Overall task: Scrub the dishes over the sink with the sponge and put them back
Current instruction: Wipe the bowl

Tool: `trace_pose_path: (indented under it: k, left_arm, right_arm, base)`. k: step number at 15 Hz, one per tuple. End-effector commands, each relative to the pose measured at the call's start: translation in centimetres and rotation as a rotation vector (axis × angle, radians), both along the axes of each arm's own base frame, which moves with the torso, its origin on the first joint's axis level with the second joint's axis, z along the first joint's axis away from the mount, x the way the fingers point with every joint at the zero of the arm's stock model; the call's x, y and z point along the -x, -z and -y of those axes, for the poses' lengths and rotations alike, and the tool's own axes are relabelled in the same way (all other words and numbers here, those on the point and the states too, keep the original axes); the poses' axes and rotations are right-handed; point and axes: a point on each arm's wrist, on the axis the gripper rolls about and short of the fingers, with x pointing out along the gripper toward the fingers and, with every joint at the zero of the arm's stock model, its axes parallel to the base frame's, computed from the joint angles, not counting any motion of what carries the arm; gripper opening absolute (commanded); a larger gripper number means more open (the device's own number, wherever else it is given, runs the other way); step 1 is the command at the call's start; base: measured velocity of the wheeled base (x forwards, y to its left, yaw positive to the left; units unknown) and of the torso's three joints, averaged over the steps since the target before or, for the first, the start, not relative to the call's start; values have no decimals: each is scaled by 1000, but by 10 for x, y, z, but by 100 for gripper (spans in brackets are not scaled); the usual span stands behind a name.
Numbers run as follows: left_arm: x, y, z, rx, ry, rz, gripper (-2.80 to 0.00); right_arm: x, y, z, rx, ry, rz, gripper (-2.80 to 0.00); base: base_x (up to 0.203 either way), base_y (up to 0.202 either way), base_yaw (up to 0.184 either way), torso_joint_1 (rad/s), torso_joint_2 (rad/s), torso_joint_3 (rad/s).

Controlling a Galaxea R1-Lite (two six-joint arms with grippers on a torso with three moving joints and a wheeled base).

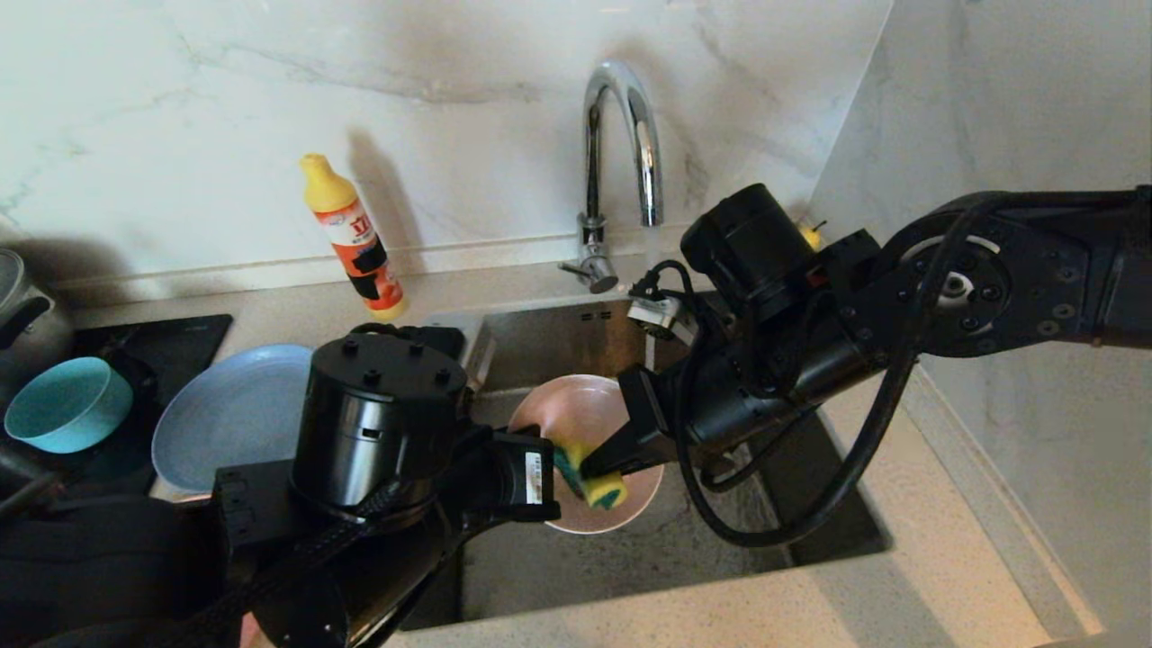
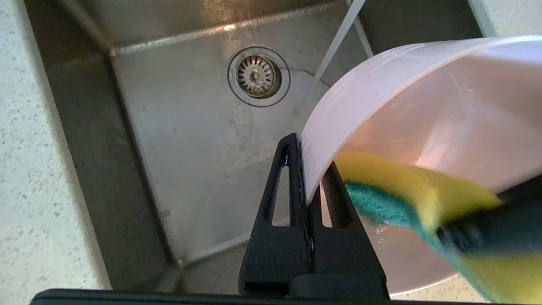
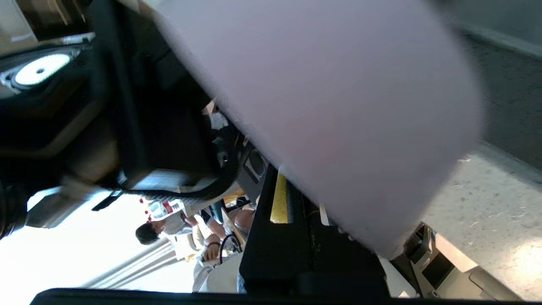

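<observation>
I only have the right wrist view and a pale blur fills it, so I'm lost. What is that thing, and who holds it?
Observer: It is the pink bowl, tilted over the sink. The left gripper is shut on its rim.
Operator: And my own gripper?
Observer: The right gripper is shut on the sponge, which is pressed inside the bowl, green face toward the left gripper.
Operator: Is water running?
Observer: A thin stream shows from the faucet in the head view.
Operator: Other dishes?
Observer: A blue plate and a teal bowl sit on the counter left of the sink.
</observation>
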Motion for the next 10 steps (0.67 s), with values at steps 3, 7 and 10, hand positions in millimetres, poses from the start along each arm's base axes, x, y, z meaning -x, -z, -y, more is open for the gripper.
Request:
trace_pose_path:
  k: [3,7,10]
  left_arm:
    - [5,-1,-5,4,-2,3,-280]
    - [4,4,-5,-8,-2,-8,-280]
    - [4,10,-4,-18,-2,-17,-280]
  right_arm:
    - [-5,-2,6,-3,23,1,-280]
    - [-4,-15,10,-29,30,30,-280]
    - [-5,-25,9,-49,31,50,-280]
  base:
    - [0,0,0,0,0,0]
    - [0,0,0,0,0,0]
    - [0,0,0,0,0,0]
